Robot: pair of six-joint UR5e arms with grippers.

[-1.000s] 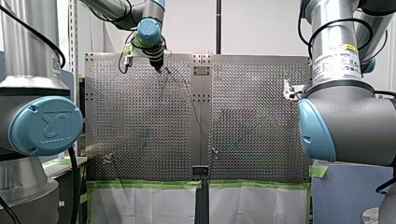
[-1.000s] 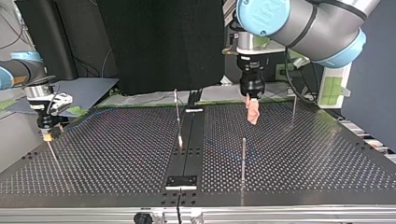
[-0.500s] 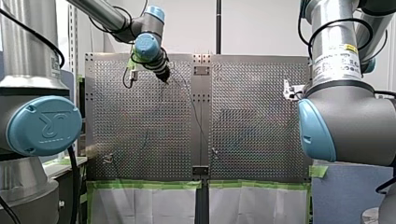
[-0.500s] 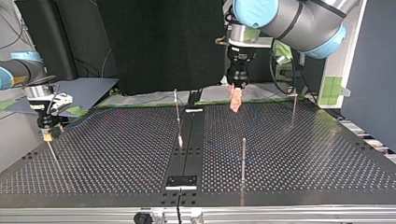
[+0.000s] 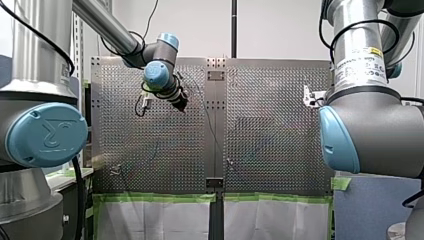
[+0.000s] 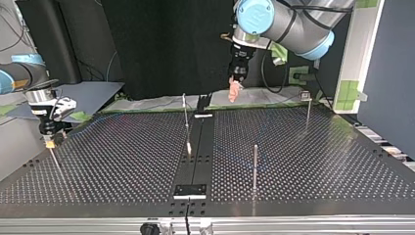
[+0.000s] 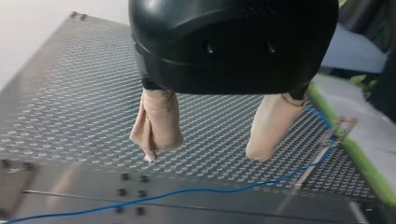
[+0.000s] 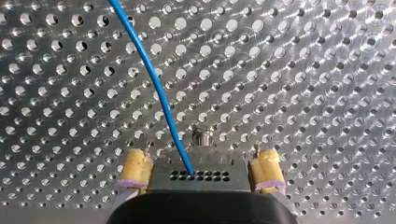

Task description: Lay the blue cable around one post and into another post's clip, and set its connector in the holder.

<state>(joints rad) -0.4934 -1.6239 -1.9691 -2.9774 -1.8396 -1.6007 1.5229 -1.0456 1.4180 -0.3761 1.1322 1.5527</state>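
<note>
Blue cable (image 7: 187, 191) below my left gripper (image 7: 201, 156)

Robotics lab: perforated metal table (image 5: 270, 125), my left arm (image 5: 107, 27), my right arm (image 5: 370, 125), black curtain (image 6: 166, 44), green tape (image 5: 160, 198).

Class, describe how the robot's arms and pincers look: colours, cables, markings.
My left arm and my right arm are grey tubes with light-blue joint caps and black cables. The right bears a white, yellow-marked label. My left pincer is black with beige pads; my right pincer has yellow pads.
</note>
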